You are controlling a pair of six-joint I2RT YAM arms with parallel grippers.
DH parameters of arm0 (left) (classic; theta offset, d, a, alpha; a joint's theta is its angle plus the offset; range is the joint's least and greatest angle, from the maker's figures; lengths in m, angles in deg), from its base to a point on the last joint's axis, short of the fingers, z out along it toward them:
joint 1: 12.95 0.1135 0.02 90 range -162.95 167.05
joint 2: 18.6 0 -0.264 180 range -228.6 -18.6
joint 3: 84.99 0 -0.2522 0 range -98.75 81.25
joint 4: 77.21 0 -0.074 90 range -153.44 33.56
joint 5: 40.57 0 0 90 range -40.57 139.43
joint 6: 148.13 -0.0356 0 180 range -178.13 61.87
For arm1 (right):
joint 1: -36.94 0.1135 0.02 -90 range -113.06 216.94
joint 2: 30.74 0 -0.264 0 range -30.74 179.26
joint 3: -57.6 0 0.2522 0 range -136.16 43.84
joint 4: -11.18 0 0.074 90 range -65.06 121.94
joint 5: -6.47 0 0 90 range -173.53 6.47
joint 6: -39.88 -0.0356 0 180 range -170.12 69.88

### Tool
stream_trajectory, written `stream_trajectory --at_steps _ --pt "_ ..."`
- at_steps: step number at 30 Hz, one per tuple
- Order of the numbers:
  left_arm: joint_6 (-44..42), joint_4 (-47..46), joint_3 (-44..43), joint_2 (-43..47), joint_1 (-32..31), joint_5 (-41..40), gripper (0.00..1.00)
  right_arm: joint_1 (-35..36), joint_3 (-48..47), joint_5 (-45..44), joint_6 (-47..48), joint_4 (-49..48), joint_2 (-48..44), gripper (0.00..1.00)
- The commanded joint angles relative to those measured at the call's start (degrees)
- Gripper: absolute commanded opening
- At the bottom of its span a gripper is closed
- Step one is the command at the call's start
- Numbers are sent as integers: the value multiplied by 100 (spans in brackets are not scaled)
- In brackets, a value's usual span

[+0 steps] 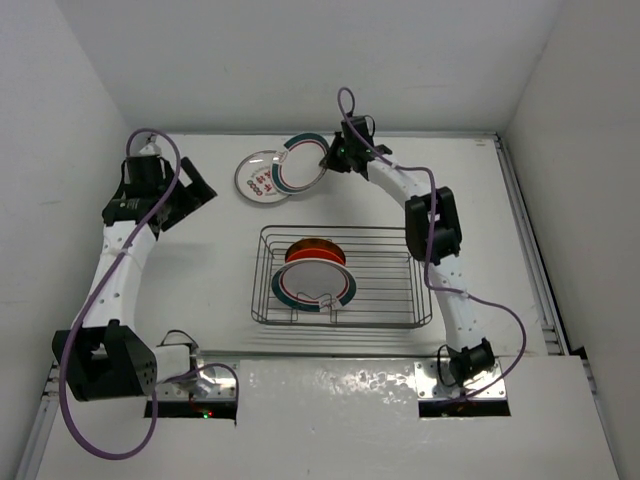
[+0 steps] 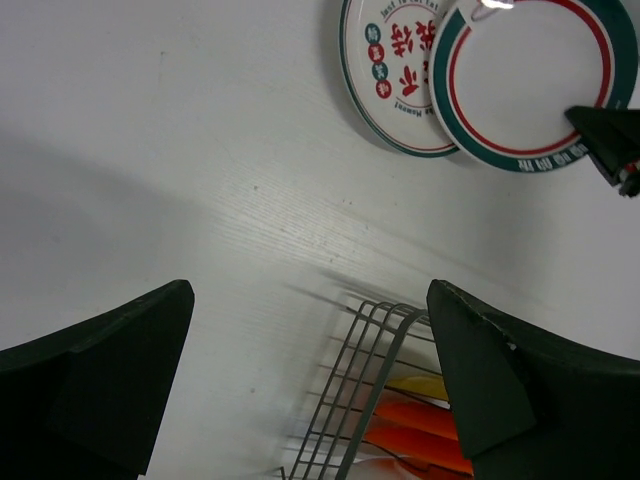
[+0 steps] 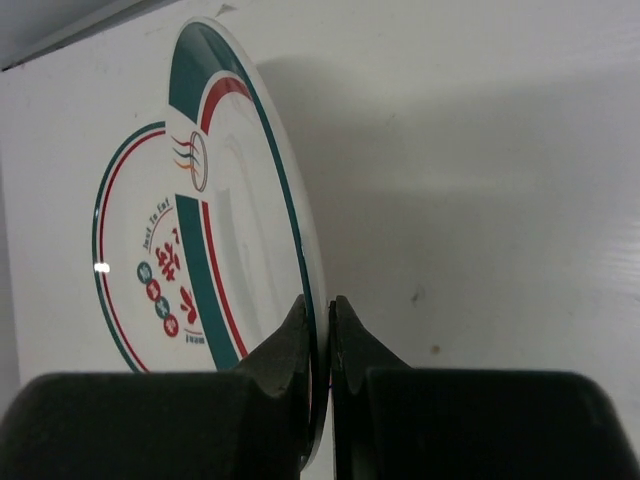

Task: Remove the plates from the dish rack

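— At least three plates are seen standing in the dish rack (image 1: 385,275); an orange plate (image 1: 315,247) is set on the far side, with a yellow-brown one behind it, and a white plate (image 1: 318,284) with a teal ring just in front of the orange one; where are the others found?

— Two more are seen outside the rack, on the far part of the tabletop (image 1: 200,280); a printed plate (image 1: 258,180) is laid flat, and its right edge is overlapped by a teal-rimmed plate (image 1: 300,162).

— Is that one held?

— Its rim is pinched by the right end effector (image 3: 320,318), whose fingers are closed almost together on it; the plate is tilted; whether the printed plate is touched by it cannot be told.

— And the left end effector (image 2: 310,370)?

— It is spread wide and nothing is held in it; it is poised above bare tabletop, near the rack's far left corner.
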Motion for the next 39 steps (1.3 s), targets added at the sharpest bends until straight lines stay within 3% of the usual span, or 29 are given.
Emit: stream_trajectory --at_steps 1,5,6,7,9,10,14,17,22,25,28,31,32,35,39 --pt "-268 27 43 148 31 202 100 68 -556 416 -441 -949 37 3" --pt "-426 106 166 245 22 122 100 173 -371 434 -335 -1195 55 11" --pt "-435 106 210 245 22 96 100 226 -485 469 -318 -1195 133 19" --pt "-444 106 245 254 22 87 100 270 -555 512 -283 -1169 178 33" --pt "-453 115 316 245 31 87 100 375 -635 548 -186 -1142 248 39" --pt "-444 106 334 263 22 87 100 410 -600 557 -186 -1177 231 56" --pt "-453 106 421 280 31 131 100 481 -547 583 -46 -1091 38 99" --pt "-488 106 457 298 22 149 100 472 -346 365 507 -784 -497 99" --pt "-593 97 483 289 22 158 100 262 -723 47 1834 1192 -1200 99" --pt "-690 150 466 280 31 70 100 208 -312 -23 2827 2099 -1710 99" --pt "-734 168 457 245 31 70 100 200 497 38 3504 2635 -2536 99" --pt "-629 159 422 219 22 43 100 261 1655 1073 4426 2672 -3642 99" --pt "-585 142 404 219 22 69 100 427 2303 1197 5125 2655 -4280 99" --pt "-488 -16 413 263 22 192 100 865 3332 1330 6138 2786 -5067 99" --pt "-488 -175 483 254 22 342 100 1324 4250 1488 6336 2435 -6130 88"
